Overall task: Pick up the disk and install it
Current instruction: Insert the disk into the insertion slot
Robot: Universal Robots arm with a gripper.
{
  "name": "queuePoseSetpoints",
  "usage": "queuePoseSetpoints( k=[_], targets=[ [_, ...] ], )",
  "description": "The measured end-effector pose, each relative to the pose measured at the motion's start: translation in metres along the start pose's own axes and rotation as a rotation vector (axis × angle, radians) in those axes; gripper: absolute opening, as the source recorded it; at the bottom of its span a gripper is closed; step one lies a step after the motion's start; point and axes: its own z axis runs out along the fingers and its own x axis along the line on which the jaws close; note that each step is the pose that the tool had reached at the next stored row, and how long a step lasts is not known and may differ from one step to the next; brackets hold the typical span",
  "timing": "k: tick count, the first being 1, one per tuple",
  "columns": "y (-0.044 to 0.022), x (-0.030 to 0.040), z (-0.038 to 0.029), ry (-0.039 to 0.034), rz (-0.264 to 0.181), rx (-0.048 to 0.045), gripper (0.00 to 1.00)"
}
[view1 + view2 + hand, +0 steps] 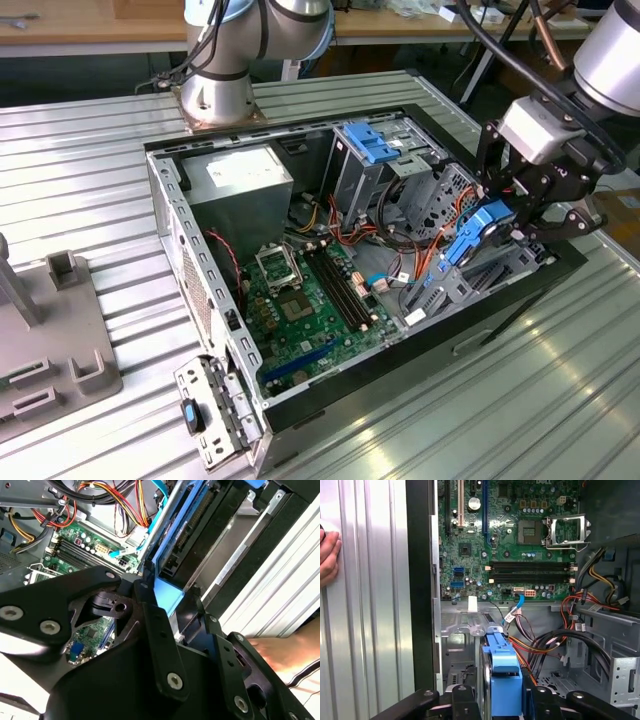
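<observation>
The disk [468, 240], silver-grey with bright blue rails, hangs tilted over the open computer case [210, 300], near the case's wall at the exterior view's right. My black gripper [500, 225] is shut on it from above. In the first wrist view the disk [502, 672] stands edge-on between my two fingers [455, 697], above a grey metal bay floor [457, 625] beside the case wall. In the second wrist view the disk's blue end [167, 594] sits between the finger links, and its long blue rail [177, 527] runs toward the case interior.
Inside the case lie a green motherboard [300, 300], a grey power supply [240, 185], red and orange cables [420, 235] and an upright grey cage with a blue latch [365, 140]. A person's hand [327, 555] rests on the ribbed metal table just outside the case wall. A grey fixture [50, 330] stands at the exterior view's left.
</observation>
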Motion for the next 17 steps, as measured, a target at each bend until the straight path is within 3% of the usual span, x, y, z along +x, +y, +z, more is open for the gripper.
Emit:
queuePoseSetpoints(
  k=[2,4,17],
  targets=[
    [0.0000,0.0000,0.0001,-0.0001,0.000,0.0000,0.44],
    [0.0000,0.0000,0.0001,-0.0001,0.000,0.0000,0.57],
    [0.0000,0.0000,0.0003,0.0000,0.000,0.0000,0.57]
  ],
)
